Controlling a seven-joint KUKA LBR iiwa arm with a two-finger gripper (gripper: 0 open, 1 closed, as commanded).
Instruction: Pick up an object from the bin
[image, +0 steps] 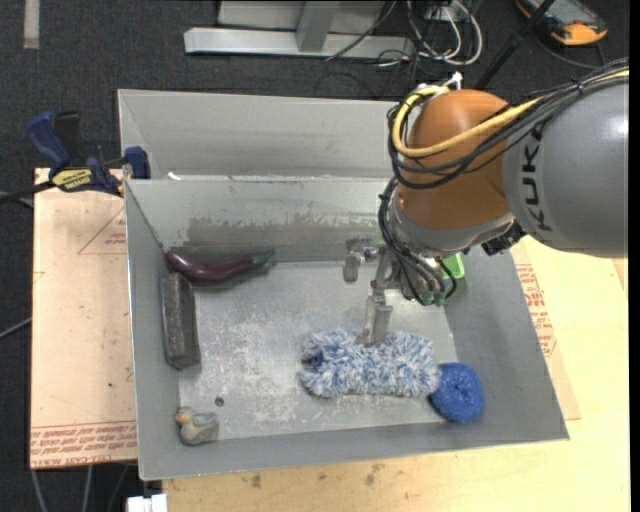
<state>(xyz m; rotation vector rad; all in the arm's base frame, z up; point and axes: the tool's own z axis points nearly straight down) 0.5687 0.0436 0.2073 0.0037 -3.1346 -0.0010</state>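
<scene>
My pincer (377, 332) hangs low in the bin (290, 205), right of the middle, with its tip at the far edge of a fluffy blue-and-white cloth (372, 368). I cannot tell if they touch, nor if the pincer is wide or narrow. Just right of the cloth lies a blue ball (459, 392). At the far left I see a purple aubergine (212, 266), and near it a grey bar (179, 320) along the left wall.

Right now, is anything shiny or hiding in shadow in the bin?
In the camera view, light glints softly off the top of the arm's orange cover; a dark shadow band runs along the foot of the bin's back wall, just behind the purple aubergine; the bin floor is evenly lit, with pale scuffs.
</scene>
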